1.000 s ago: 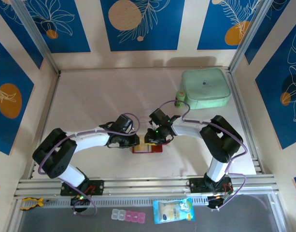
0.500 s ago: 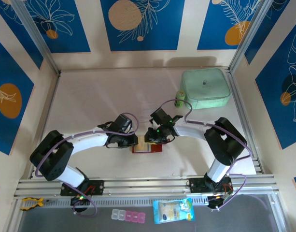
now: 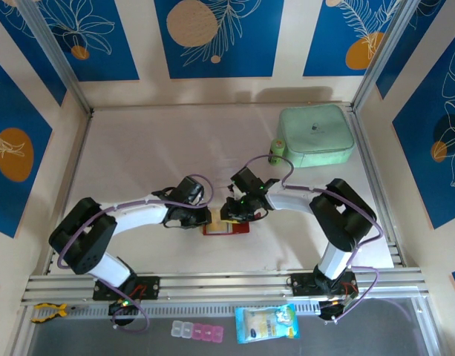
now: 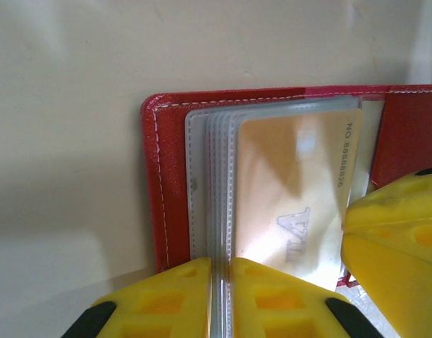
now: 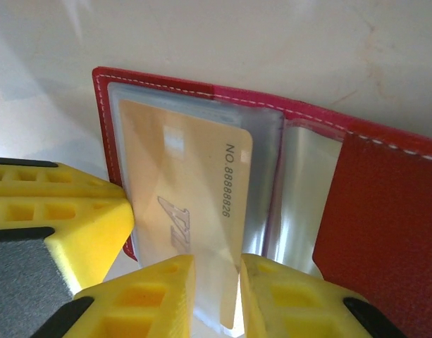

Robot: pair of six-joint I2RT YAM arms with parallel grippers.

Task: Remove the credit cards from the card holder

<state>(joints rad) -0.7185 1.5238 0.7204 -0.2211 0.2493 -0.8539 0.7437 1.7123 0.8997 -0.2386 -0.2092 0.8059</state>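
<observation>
- Left hand (image 4: 220, 292) is clenched on the clear sleeve edges of the open red card holder (image 4: 163, 183), which lies on the tabletop (image 4: 75, 84) between the arms.
- Right hand (image 5: 217, 296) is part open over the gold credit card (image 5: 187, 204) lying against the holder's sleeves.

Two grippers are meeting over the holder (image 3: 238, 228) at mid-table. The left gripper (image 4: 220, 267) is clamping its sleeves, and the right gripper (image 5: 217, 264) is sitting part open over a card (image 5: 187, 211). Their fingers are crowding side by side, leaving a small gap between them. The arms are barring the holder's left and right sides. Bare table (image 3: 145, 148) is lying open across the far left and far centre. A green case (image 3: 316, 135) and a small bottle (image 3: 276, 153) are occupying the far right corner.
</observation>
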